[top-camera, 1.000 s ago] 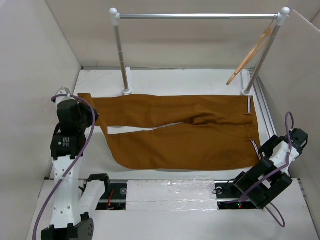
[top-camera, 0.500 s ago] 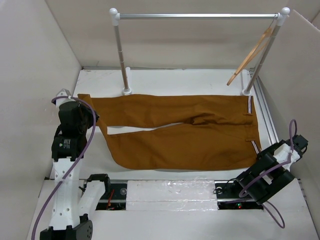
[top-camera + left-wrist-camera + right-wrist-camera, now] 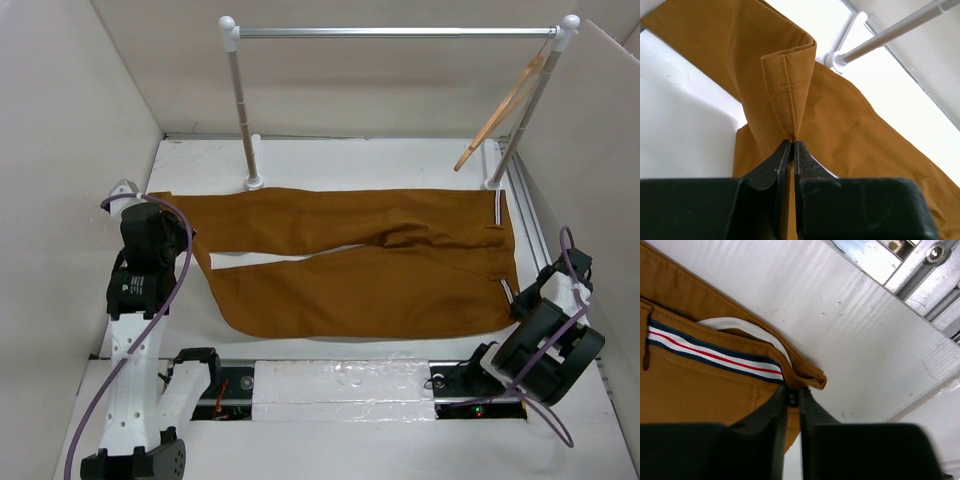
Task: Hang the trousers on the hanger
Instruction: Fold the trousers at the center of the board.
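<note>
Trousers (image 3: 370, 265) lie on the table (image 3: 340, 165) except for one raised leg end, left gripper (image 3: 791, 146) pinching a hem, right gripper (image 3: 793, 394) pinching the waistband corner: raise both ends together so you lose neither pinch.

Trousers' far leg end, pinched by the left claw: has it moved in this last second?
Yes, slightly: the trousers cuff in the left gripper has slid leftward, away from the rail's left post base.

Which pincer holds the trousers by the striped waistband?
The right pincer, shut on the striped waistband corner of the trousers; the left pincer pinches a plain leg hem instead.
</note>
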Motion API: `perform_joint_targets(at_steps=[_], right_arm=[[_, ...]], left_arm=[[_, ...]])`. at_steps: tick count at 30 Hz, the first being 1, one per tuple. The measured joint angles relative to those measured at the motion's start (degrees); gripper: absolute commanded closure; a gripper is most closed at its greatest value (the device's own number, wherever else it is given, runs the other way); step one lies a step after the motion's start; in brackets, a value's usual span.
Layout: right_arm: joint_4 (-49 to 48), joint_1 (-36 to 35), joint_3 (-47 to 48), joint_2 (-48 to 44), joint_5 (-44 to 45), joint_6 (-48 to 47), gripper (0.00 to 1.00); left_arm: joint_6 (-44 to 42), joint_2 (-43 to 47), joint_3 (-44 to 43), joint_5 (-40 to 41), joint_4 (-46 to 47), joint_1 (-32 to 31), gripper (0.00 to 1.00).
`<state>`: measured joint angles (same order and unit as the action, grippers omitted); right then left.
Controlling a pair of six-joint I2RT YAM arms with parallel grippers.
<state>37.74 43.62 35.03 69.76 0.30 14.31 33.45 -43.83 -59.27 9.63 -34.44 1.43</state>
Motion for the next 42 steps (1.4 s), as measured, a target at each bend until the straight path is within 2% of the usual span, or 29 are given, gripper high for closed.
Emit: perform_joint_targets(at_steps=[2, 9, 14, 20, 24, 28, 30, 37, 42], right_arm=[[0.0, -2.3, 0.3, 0.1, 1.3, 1.2, 1.0], [4.1, -5.1, 3.3, -1.2, 3.8, 0.5, 1.0], [11.2, -7.1, 15.1, -2.7, 4.3, -5.3, 1.0], [13.0, -9.0, 28.2, -1.3, 2.2, -9.6, 1.0], [13.1, -12.9, 34.9, 3.3, 0.8, -9.8, 1.0], [12.5, -17.5, 45.1, 14.4, -1.0, -9.7, 1.0], [11.1, -18.9, 48.0, 19.0, -2.2, -9.4, 1.0], [6.3, -21.1, 56.2, 31.3, -7.5, -6.9, 1.0], [4.2, -21.6, 62.3, 38.9, -9.4, -5.5, 1.0]], left_arm=[[0.0, 0.0, 1.1, 0.5, 0.8, 0.0, 1.0], [0.0, 0.0, 5.6, 2.3, 2.8, 0.0, 1.0], [-0.1, -1.9, 5.6, 6.8, 4.2, 0.0, 1.0], [0.1, -11.0, 1.8, 14.1, 4.6, 0.1, 1.0], [0.5, -18.1, -1.8, 18.1, 4.3, 0.8, 1.0], [1.5, -27.6, -7.2, 23.5, 4.4, 2.3, 1.0], [1.9, -29.2, -7.9, 24.8, 3.9, 2.3, 1.0], [2.6, -40.3, -17.2, 33.9, -0.7, 2.3, 1.0], [1.9, -49.6, -28.3, 38.9, -2.1, 2.6, 1.0]])
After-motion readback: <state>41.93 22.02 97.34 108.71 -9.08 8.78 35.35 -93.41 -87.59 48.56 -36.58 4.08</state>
